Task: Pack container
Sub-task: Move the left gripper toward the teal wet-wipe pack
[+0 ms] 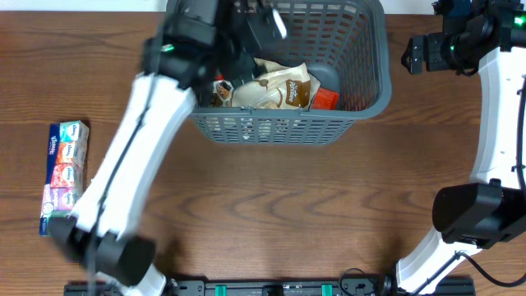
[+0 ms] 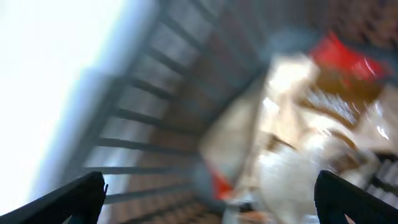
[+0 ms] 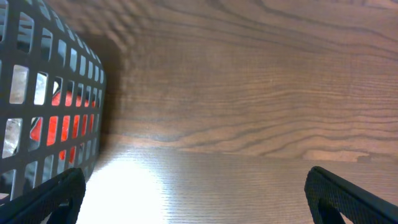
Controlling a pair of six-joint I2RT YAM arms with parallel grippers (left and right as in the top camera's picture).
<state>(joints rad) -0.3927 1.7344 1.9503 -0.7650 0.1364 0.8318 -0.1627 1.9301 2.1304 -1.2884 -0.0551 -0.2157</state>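
The container [image 1: 279, 127], a dark grey lattice basket, stands at the table's far middle. It holds snack packets: a beige one [image 1: 275, 86], a red one [image 1: 327, 99] and an orange one at the right. My left gripper [image 1: 261, 29] hangs over the basket's inside, open and empty. The left wrist view is blurred and shows the basket wall [image 2: 143, 118], the beige packet [image 2: 311, 124] and the red packet [image 2: 345, 59] beyond the open jaws [image 2: 208, 199]. My right gripper [image 1: 413, 54] is open and empty beside the basket's right wall [image 3: 43, 93], its jaws [image 3: 193, 199] over bare table.
A stack of colourful tissue packs [image 1: 66, 177] lies at the table's left edge. The left arm stretches from the front left across to the basket. The right arm's base stands at the front right.
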